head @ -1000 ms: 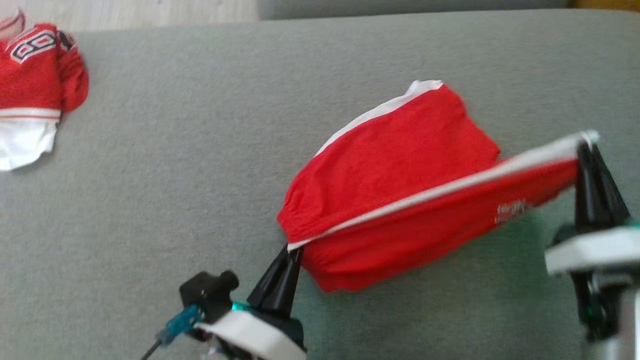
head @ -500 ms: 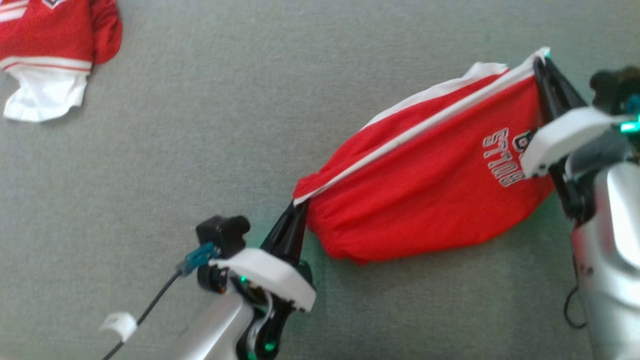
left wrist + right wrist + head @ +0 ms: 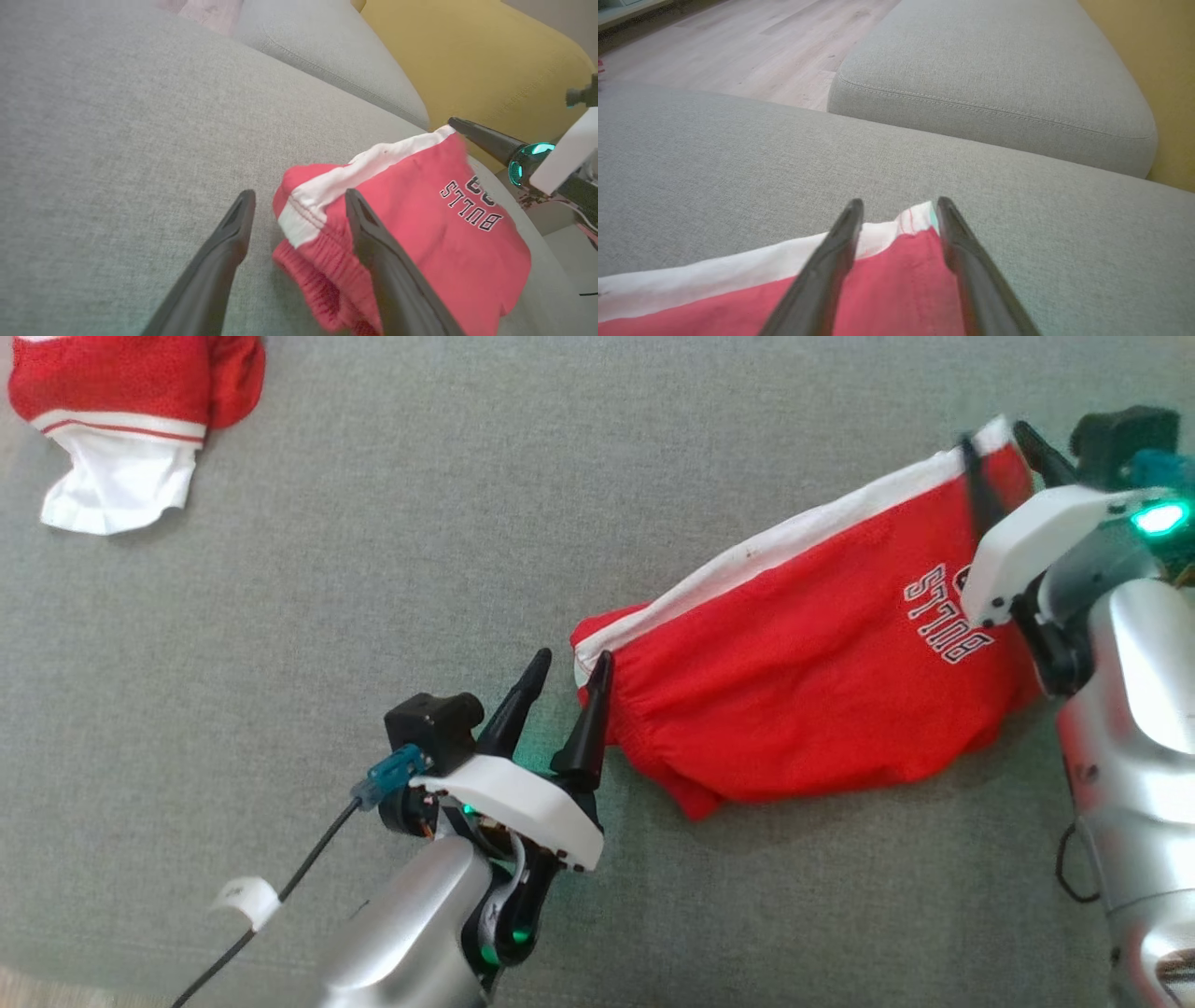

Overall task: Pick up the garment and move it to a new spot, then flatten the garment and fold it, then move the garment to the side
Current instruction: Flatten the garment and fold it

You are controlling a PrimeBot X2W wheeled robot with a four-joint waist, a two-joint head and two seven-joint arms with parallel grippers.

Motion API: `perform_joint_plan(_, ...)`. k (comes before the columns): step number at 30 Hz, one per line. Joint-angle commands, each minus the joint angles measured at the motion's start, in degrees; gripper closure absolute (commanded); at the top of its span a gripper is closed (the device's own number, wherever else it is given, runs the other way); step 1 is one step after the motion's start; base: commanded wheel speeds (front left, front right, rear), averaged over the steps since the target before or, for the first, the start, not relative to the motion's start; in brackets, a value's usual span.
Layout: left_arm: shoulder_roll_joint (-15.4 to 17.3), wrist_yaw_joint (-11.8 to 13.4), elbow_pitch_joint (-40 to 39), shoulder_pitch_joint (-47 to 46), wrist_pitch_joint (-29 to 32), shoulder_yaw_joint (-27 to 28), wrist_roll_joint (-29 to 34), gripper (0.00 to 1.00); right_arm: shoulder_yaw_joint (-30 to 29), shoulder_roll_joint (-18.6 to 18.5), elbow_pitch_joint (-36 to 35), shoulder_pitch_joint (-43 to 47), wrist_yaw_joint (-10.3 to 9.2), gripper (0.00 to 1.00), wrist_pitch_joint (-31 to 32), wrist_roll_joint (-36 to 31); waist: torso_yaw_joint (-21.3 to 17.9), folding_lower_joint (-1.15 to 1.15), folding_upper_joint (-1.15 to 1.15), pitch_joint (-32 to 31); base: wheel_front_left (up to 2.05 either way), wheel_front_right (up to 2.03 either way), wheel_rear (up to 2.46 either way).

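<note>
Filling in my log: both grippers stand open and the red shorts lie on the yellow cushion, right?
No: the red shorts lie on the grey cushion, not a yellow one, as the head view shows. The left gripper and right gripper do both stand open.

Grey sofa cushion, broad. Red-and-white jersey, crumpled, at its far left edge. Second grey cushion beyond. Yellow upholstery. Wooden floor.

Rumpled red garment (white stripe) on grey cushion
</note>
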Motion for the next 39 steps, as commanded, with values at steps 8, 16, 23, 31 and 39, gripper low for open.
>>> perform_joint_plan(8, 4.20, 1.99, -5.64, 2.54, -2.97, 1.80, 2.27, 0.00, 3.59, -1.40, 0.52, -1.71, -0.04, 0.00, -2.02, 3.86, -1.20, 0.00, 0.00, -3.62, 0.00, 0.00, 0.00)
perform_joint_plan(16, 10.42, 7.63, -13.74, 9.34, -7.03, 5.57, 4.65, 0.00, 6.66, -7.77, 0.72, 3.65, -0.04, 0.00, 3.68, 9.84, -0.71, 0.00, 0.00, -6.82, 0.00, 0.00, 0.00)
perform_joint_plan(23, 13.23, 10.55, -17.90, 11.88, -7.22, 7.61, 4.97, 0.00, 8.14, -11.27, -0.18, 7.88, -0.04, 0.00, 11.63, 16.79, 0.82, 0.00, 0.00, -5.50, 0.00, 0.00, 0.00)
perform_joint_plan(31, 13.57, 11.20, -19.16, 12.25, -7.44, 8.40, 4.64, 0.00, 9.97, -11.42, -0.64, 9.09, -0.04, 0.22, 17.67, 21.51, 1.75, 0.00, 0.00, -4.40, 0.00, 0.00, 0.00)
perform_joint_plan(39, 13.66, 11.96, -19.54, 11.83, -7.75, 8.75, 5.16, 0.00, 9.32, -9.84, -1.42, 7.86, -0.04, 1.00, 15.06, 22.56, 0.23, 0.00, 0.00, -4.79, 0.00, 0.00, 0.00)
